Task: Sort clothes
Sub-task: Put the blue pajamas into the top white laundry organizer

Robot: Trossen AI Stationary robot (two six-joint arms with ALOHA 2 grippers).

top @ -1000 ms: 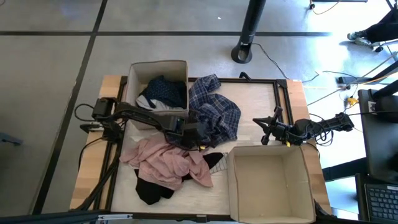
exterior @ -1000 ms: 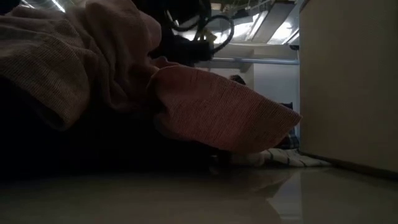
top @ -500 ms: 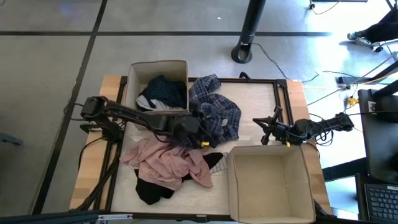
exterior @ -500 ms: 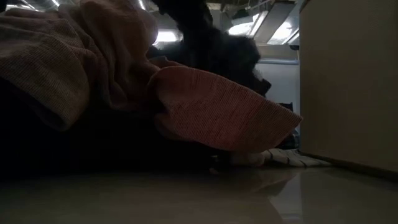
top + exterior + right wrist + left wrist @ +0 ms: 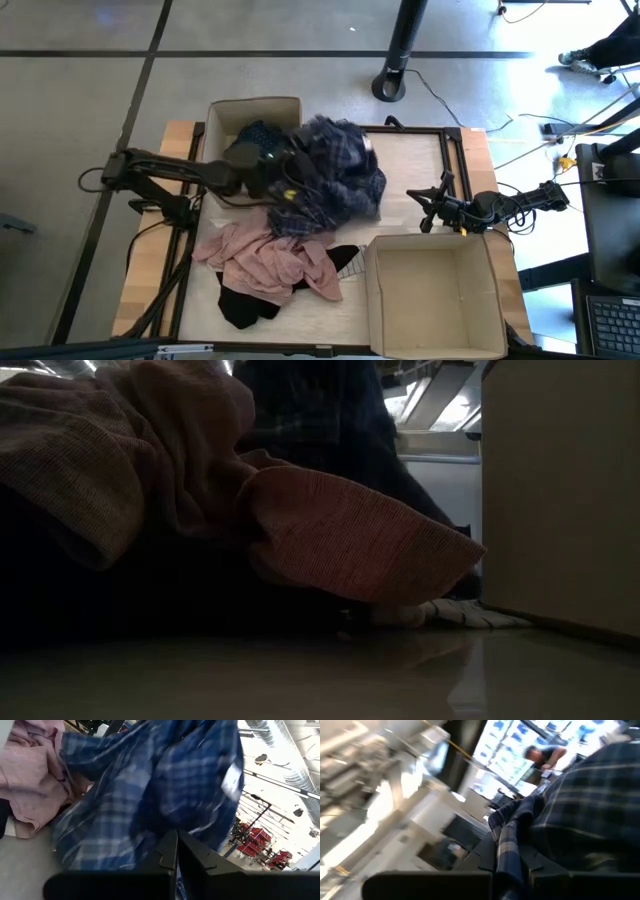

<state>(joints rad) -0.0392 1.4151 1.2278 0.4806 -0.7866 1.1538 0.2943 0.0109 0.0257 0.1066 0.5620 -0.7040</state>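
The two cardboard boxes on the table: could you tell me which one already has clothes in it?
The left box, beside the left arm, holds a dark navy piece; the right box shows only bare cardboard inside.

— Where have you got this running?
— You're in a lab: polished concrete floor [image 5: 80, 90], loose cables [image 5: 470, 110], a monitor wall [image 5: 520, 745] beyond a person [image 5: 545, 756], exposed ceiling ducts [image 5: 295, 742].
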